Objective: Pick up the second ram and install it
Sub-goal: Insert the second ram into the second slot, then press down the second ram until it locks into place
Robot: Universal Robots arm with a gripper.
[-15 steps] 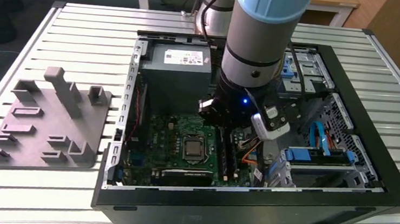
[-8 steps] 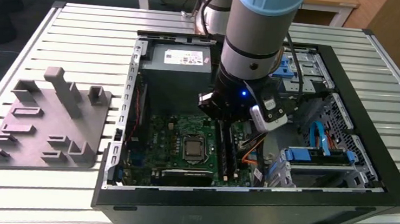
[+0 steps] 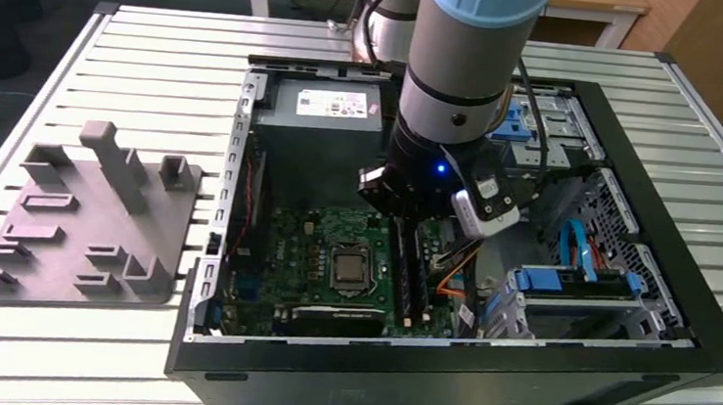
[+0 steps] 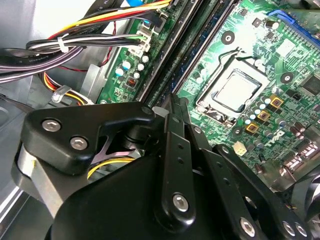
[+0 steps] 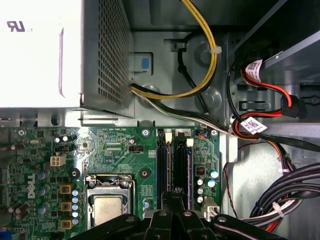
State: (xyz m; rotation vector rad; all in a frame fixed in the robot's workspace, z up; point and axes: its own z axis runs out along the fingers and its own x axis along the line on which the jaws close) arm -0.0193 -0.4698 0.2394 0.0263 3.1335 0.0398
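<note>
Widest first: one slatted metal worktop, carrying one open computer case and one grey moulded fixture tray close beside it on the exterior view's left. One robot arm reaches straight down into the case. Inside there's one power supply, one green motherboard and one processor socket. Beside the socket sits the bank of long black memory slots.

And that's where the action is! The tool hangs right over that bank, and in the second wrist view its fingers look drawn together, tips down at the slot row. Whether they pinch anything thin, I can't make out.

The second ram reads as the dark stick standing in the middle of the bank, running under the tool. In the first wrist view I count three dark strips side by side there, though I can't cleanly split sticks from bare slots.

My call: the pick-up is over and the stick is at its slot. What's left is full seating, and the end clips are too small to judge
</note>
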